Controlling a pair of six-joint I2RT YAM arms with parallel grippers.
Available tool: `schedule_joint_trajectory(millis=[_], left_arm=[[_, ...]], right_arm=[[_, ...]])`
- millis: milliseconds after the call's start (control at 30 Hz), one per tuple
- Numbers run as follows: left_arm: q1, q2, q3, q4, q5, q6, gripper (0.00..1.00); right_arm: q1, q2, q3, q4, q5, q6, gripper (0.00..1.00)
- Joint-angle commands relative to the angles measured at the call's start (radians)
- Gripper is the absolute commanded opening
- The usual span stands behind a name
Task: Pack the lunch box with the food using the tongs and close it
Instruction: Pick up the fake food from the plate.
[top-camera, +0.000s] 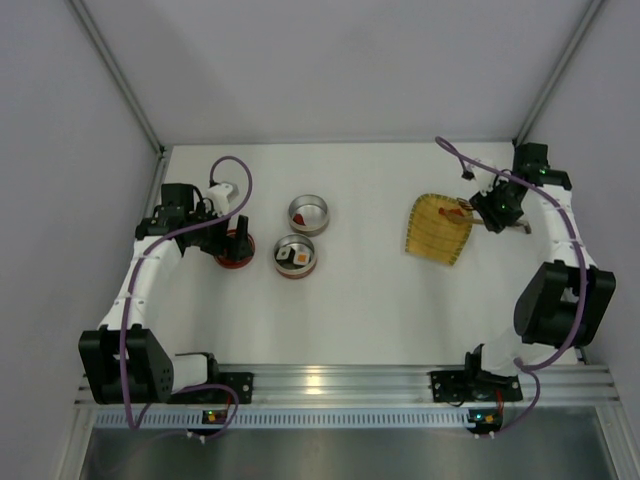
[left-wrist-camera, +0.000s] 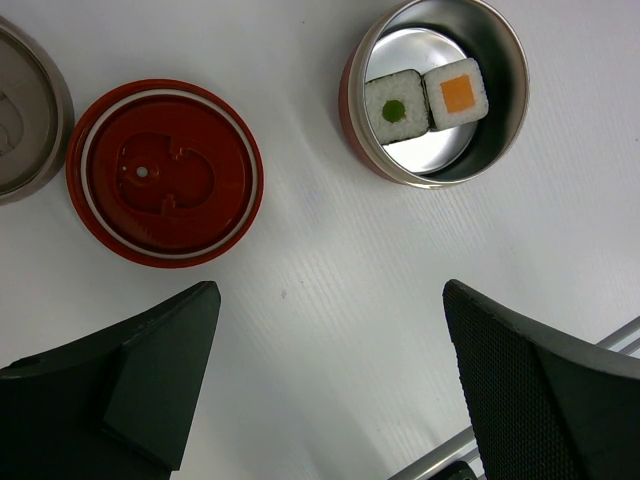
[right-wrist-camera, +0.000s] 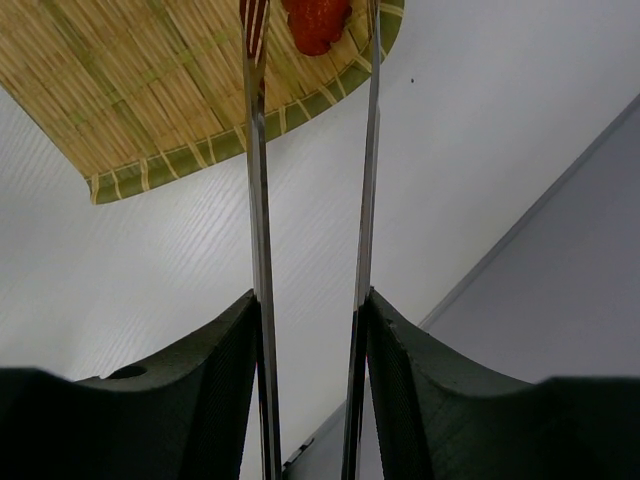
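Your right tool (right-wrist-camera: 310, 310) clamped on one pair of tongs (right-wrist-camera: 262, 250), one red piece (right-wrist-camera: 316, 22) between the tips, your left tool (left-wrist-camera: 328, 295) wide, two sushi blocks (left-wrist-camera: 397, 107) ahead

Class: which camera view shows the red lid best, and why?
The left wrist view: the red lid lies whole and close, its moulded top clear. The top view shows it small, partly hidden by the left arm. The right wrist view misses it.
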Motion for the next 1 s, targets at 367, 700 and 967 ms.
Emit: schedule_joint_trajectory(millis=[367,700,967], left_arm=[[0.006,0.003,0.045,0.005,0.036,-0.013,0.98],[0.006,0.012,0.045,0.013,0.040,-0.017,0.98],[0.006,0.018,0.053,0.017,0.042,-0.027,0.98]], right_arm=[[-0.002,0.014,-0.036,0.082,0.005,-0.042,0.43],[0.012,0.008,-0.052,0.088,0.027,-0.053,0.36],[0.026,-0.015,-0.014,0.044,0.002,-0.041,0.11]])
